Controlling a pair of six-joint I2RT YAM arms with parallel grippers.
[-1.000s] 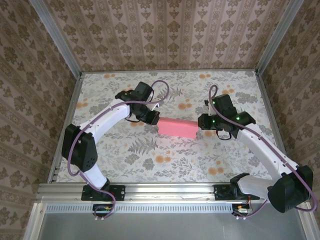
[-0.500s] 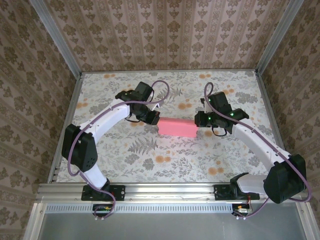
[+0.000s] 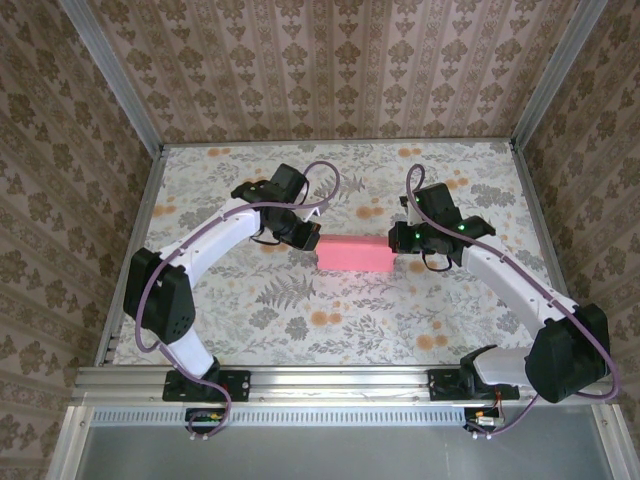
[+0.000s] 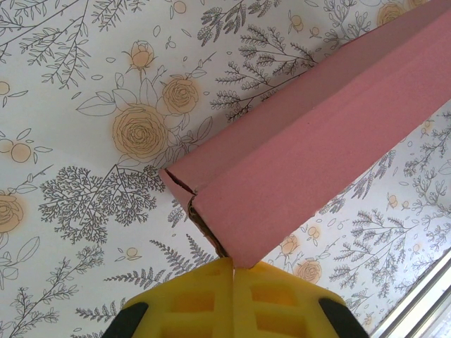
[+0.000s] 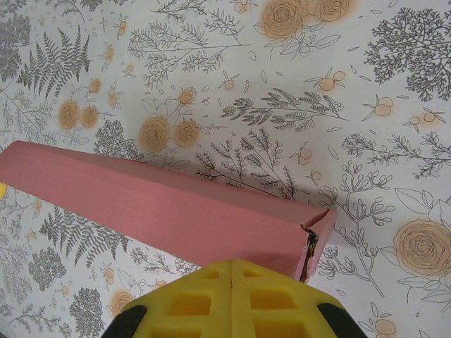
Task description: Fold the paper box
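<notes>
The paper box (image 3: 355, 254) is folded into shape, a pink rectangle in the middle of the floral table. My left gripper (image 3: 308, 238) is at its left end. In the left wrist view the yellow pads (image 4: 190, 303) are pressed together, and the box's (image 4: 303, 162) near corner touches the shut gripper's (image 4: 233, 262) tip, with a slit open at that end flap. My right gripper (image 3: 397, 240) is at the box's right end. In the right wrist view the gripper (image 5: 232, 264) is shut, its tip against the box's (image 5: 162, 204) long side near the end flap, which gapes slightly.
The floral table top (image 3: 330, 320) is ringed by a metal frame, with a rail along the front (image 3: 330, 380) and another on the left (image 3: 130, 250). Patterned walls stand close behind and on both sides. Bare table lies in front of and behind the box.
My right gripper has moved left up to the box's right end and closed its jaws. The left gripper and the box have stayed put.
</notes>
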